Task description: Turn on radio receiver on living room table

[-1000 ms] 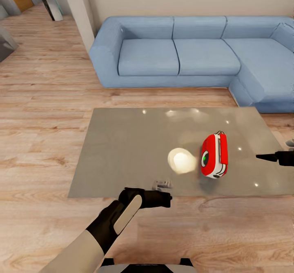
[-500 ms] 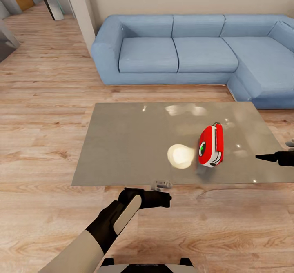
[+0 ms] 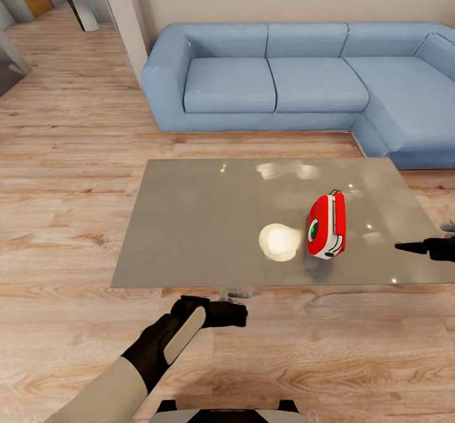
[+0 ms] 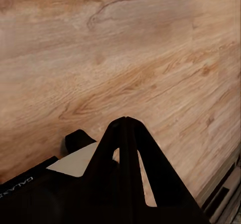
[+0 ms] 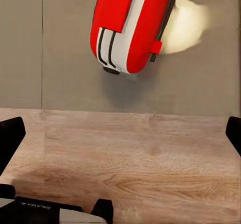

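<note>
The red radio receiver (image 3: 327,226) with white trim stands on edge on the right part of the glossy grey table (image 3: 196,220), its dial facing left. In the right wrist view the radio receiver (image 5: 133,25) lies beyond my right gripper (image 5: 120,133), whose fingers (image 5: 10,138) sit wide apart over the floor just short of the table edge. That right gripper (image 3: 404,246) hovers open to the right of the radio, apart from it. My left gripper (image 3: 242,313) is shut and empty over the wood floor in front of the table; its fingers (image 4: 125,128) meet in a point.
A blue sectional sofa (image 3: 272,81) stands behind the table and wraps round on the right. A white pillar (image 3: 126,18) rises at the back left. A bright lamp reflection (image 3: 280,243) glows on the tabletop beside the radio. Light wood floor (image 3: 63,220) surrounds the table.
The view shifted a little at first, then held. My left arm has drawn back toward me and to the left. The right gripper has dipped slightly. The radio has not moved.
</note>
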